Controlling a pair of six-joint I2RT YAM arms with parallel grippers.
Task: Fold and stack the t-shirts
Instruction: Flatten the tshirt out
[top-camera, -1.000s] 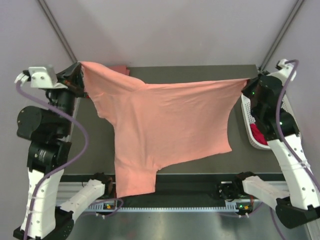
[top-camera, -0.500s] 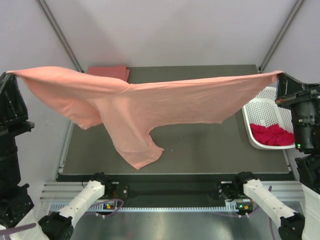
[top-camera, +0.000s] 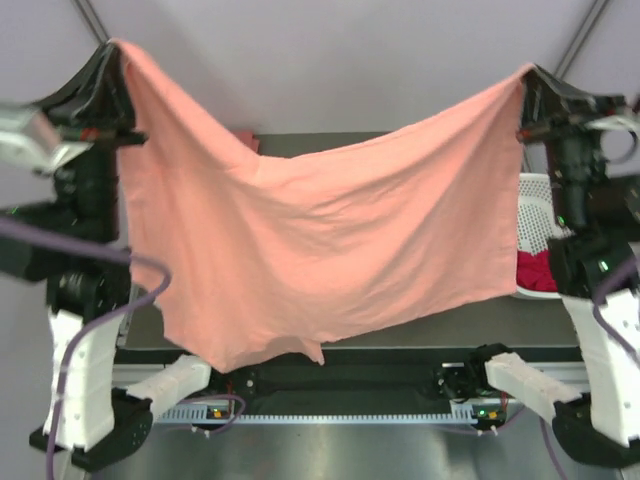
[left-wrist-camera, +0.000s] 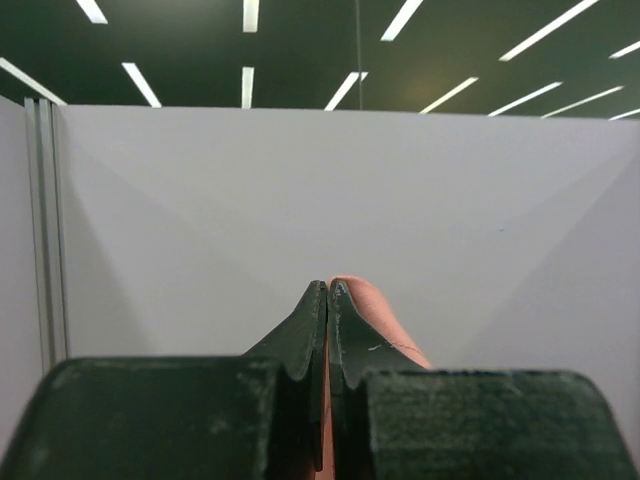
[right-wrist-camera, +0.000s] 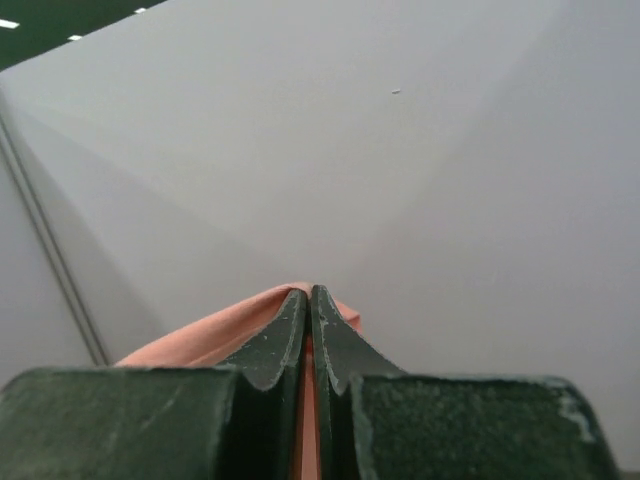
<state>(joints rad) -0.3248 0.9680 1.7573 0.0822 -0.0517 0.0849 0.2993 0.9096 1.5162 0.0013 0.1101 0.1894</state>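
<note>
The light salmon-pink t-shirt (top-camera: 320, 260) hangs spread wide in the air between my two raised grippers, its lower edge near the table's front edge. My left gripper (top-camera: 112, 52) is shut on its upper left corner; pink cloth (left-wrist-camera: 375, 320) shows between and beside the pads in the left wrist view. My right gripper (top-camera: 528, 75) is shut on the upper right corner, with cloth (right-wrist-camera: 215, 330) pinched between its pads. A coral-red t-shirt (top-camera: 246, 137) lies at the table's back left, mostly hidden. A magenta-red t-shirt (top-camera: 535, 272) lies in the basket.
The white perforated basket (top-camera: 530, 215) stands at the table's right edge, partly behind the right arm. The dark table (top-camera: 420, 325) is mostly hidden behind the hanging shirt. Both wrist views face the grey enclosure wall.
Both grippers have risen high and tipped upward with the shirt corners. The shirt, stretched lower in the air a second ago, now hangs as a wide curtain.
</note>
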